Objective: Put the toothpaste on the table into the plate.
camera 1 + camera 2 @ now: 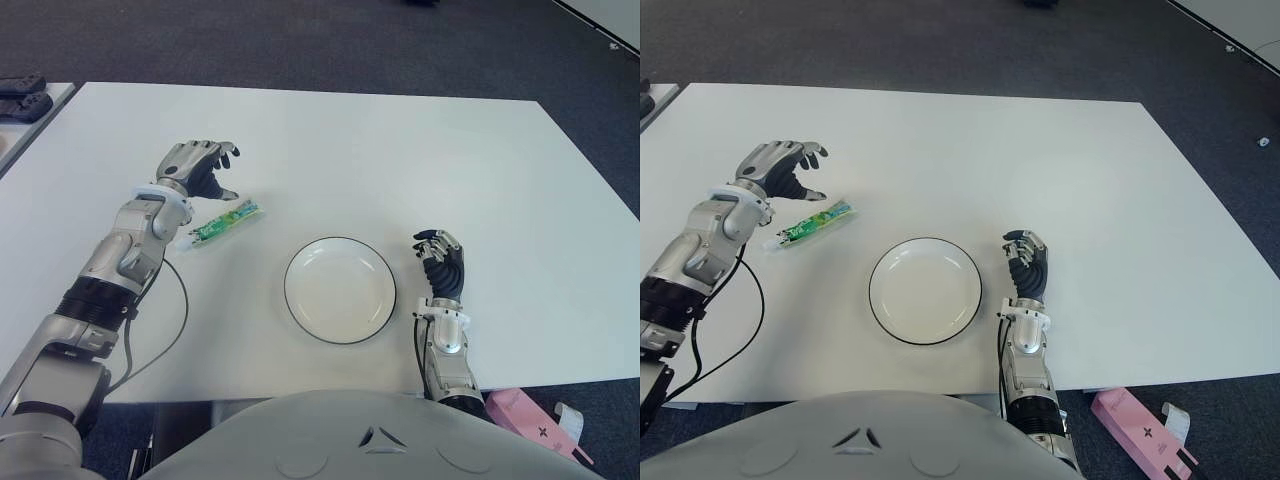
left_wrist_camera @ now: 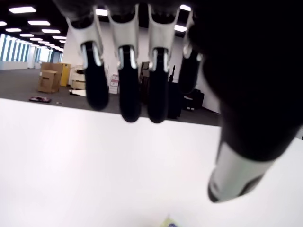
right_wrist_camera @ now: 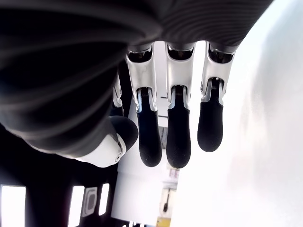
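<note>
your left hand [image 1: 200, 165] hovers spread, holding nothing, just above the toothpaste [image 1: 226, 222] at centre-left — right hand [image 1: 441, 260] relaxed beside the plate [image 1: 340, 290].

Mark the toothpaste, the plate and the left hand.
toothpaste [image 1: 226, 221], left eye view, middle of the green tube.
plate [image 1: 340, 341], left eye view, near rim.
left hand [image 1: 200, 166], left eye view, back of the hand.

left hand [image 2: 156, 94] spread, white table [image 2: 85, 161] below
</note>
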Available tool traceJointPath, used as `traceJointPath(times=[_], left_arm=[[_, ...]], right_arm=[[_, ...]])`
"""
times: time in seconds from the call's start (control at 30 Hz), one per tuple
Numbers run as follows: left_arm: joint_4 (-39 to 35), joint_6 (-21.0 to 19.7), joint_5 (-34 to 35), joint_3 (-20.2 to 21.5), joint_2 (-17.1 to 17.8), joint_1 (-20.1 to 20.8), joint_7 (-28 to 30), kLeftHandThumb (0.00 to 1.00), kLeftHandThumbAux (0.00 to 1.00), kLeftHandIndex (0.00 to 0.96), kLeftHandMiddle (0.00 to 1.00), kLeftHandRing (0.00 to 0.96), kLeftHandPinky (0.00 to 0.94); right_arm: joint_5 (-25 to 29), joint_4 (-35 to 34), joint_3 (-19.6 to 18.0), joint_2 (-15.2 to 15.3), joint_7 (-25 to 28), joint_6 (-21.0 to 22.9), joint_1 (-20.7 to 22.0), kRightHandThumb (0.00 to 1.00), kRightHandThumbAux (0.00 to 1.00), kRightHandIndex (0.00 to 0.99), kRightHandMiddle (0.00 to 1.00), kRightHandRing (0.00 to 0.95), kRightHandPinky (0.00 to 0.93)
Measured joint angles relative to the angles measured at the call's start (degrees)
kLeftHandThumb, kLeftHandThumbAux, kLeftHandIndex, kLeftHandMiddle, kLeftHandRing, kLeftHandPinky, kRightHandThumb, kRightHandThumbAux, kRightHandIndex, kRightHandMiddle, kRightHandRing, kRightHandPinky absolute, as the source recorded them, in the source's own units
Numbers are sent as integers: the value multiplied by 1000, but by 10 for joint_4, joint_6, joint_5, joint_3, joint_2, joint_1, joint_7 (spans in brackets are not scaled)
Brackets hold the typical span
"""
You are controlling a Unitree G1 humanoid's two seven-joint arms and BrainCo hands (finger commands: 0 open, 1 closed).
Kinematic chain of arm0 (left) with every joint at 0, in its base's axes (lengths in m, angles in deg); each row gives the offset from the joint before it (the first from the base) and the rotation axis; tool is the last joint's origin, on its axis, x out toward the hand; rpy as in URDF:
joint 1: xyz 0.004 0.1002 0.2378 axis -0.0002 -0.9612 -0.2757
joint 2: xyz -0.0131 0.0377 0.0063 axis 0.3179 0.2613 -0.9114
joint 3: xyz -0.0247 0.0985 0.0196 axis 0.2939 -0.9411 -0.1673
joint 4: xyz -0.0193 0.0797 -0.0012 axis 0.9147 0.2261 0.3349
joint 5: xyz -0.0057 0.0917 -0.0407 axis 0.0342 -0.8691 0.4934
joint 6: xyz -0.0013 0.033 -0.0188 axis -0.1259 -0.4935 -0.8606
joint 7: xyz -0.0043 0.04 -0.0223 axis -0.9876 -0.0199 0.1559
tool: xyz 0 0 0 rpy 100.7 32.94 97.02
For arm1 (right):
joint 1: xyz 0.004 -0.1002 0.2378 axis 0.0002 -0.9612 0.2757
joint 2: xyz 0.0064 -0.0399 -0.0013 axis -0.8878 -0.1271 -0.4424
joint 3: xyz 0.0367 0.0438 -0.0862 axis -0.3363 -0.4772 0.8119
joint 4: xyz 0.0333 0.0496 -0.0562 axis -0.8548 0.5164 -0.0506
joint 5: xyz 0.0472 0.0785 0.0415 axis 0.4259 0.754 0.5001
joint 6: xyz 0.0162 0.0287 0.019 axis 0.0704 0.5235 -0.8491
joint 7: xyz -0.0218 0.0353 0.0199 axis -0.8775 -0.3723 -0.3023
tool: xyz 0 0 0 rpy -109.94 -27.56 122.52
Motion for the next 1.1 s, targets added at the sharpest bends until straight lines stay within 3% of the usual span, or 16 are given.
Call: traceJointPath(times=[0.27, 0.57, 0.83, 1.03, 1.1], left_arm=[[-56, -4, 10, 21, 4, -16, 31, 0, 852, 266, 428, 436, 434], [-102, -5, 27, 24, 29, -29, 129, 0, 743, 285, 457, 469, 462], [-112, -31, 13, 15, 41, -33, 197, 1, 643, 266, 376, 392, 395], [-93, -39, 1, -5, 41, -32, 213, 24, 551, 259, 349, 373, 418], [-89, -40, -2, -8, 40, -32, 218, 51, 505, 217, 334, 359, 399]], right_arm=[[-3, 0, 1, 0, -2, 1, 0, 710, 732, 426, 468, 498, 502], [-2, 1, 1, 0, -5, -2, 0, 711, 732, 427, 472, 504, 513], [-2, 1, 2, 0, -5, -2, -1, 712, 733, 426, 486, 502, 502], [-1, -1, 2, -2, -5, -2, -3, 712, 733, 426, 484, 503, 504], [-1, -2, 2, -2, -4, -2, -3, 712, 733, 426, 486, 504, 505]])
